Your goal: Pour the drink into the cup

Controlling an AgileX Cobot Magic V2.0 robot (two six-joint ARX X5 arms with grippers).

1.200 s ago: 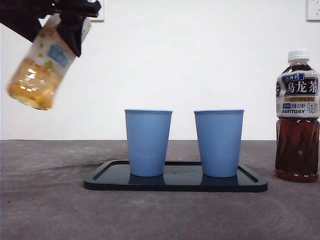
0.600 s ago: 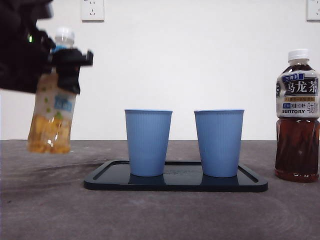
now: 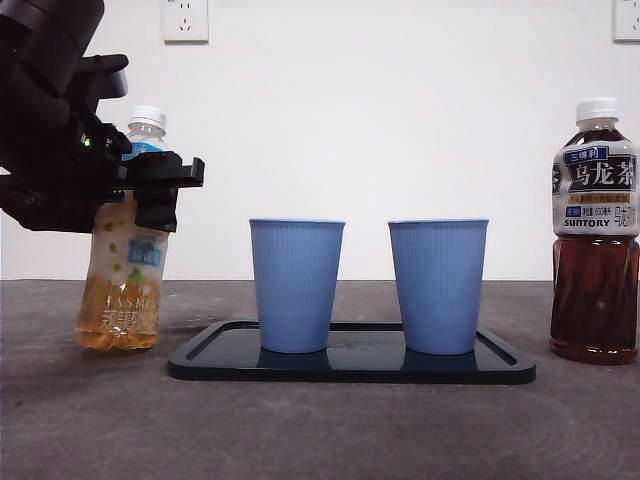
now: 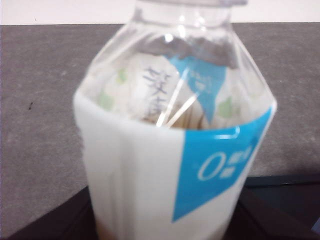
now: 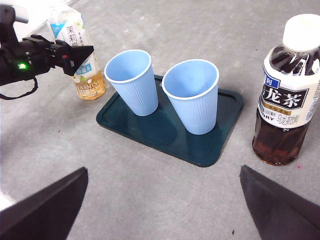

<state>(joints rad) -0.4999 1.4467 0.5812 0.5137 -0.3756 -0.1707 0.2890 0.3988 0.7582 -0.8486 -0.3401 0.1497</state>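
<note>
- While the left gripper [image 3: 150, 185] has its jaws closed on the labelled body of the jasmine tea bottle [image 3: 125, 270], the bottle stands upright with its base at the desk [image 3: 320, 420], just beside the short end of the dark tray [image 3: 350, 368].
- Its white cap [image 3: 148, 115] looks to be still on, so nothing can pour until that comes off.
- Judging by the amber level, it is under half full: light, with thin clear plastic that will likely dent if squeezed hard and a glossy label that may slip.
- Best hold, I judge, is where the jaws sit now, on the labelled body below the shoulder, leaving the cap free.
- Two blue cups [image 5: 131, 80] [image 5: 192, 95] stand apart on the tray, both seemingly empty; thin and ribbed, they should tip easily if bumped.
- At the far end stands a fuller oolong bottle [image 5: 285, 95], capped and probably heavier.
- Meanwhile the right gripper [image 5: 160, 210] waits above with jaws wide, holding nothing.
</note>
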